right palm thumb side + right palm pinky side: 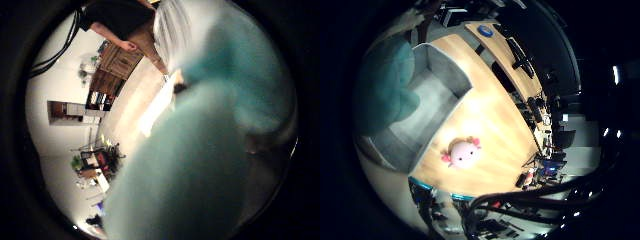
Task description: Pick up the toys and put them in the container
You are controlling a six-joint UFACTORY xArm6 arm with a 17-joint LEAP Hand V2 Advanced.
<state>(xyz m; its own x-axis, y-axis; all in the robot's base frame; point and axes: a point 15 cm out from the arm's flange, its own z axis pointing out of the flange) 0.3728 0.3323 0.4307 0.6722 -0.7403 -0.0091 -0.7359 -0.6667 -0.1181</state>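
A teal plush toy [200, 150] sits right up against the palm, its fuzzy body filling most of the thumb side view and showing again as a soft teal mass at the edge of the little finger side view, above the grey container [432, 95]. No writing can be read anywhere, on the toy or beyond it.

Below lies a light wooden table [495, 130]. The grey container stands on it, open-topped, with plain walls and floor showing. Just beside the container, on the bare wood, rests a small pink plush toy [462, 152], round, with a little face and pink tufts at the sides; it lies clear of the container wall, not touching it.

Farther off, a second wooden desk [507, 55] runs alongside, carrying a blue round object [485, 30] and dark equipment [521, 57]. Past that the room is dim, with cluttered shelves and gear. A person [117, 17] stands at the far side, away from the toys.

Of the hand itself nothing clear shows, so I cannot tell how its fingers are set.
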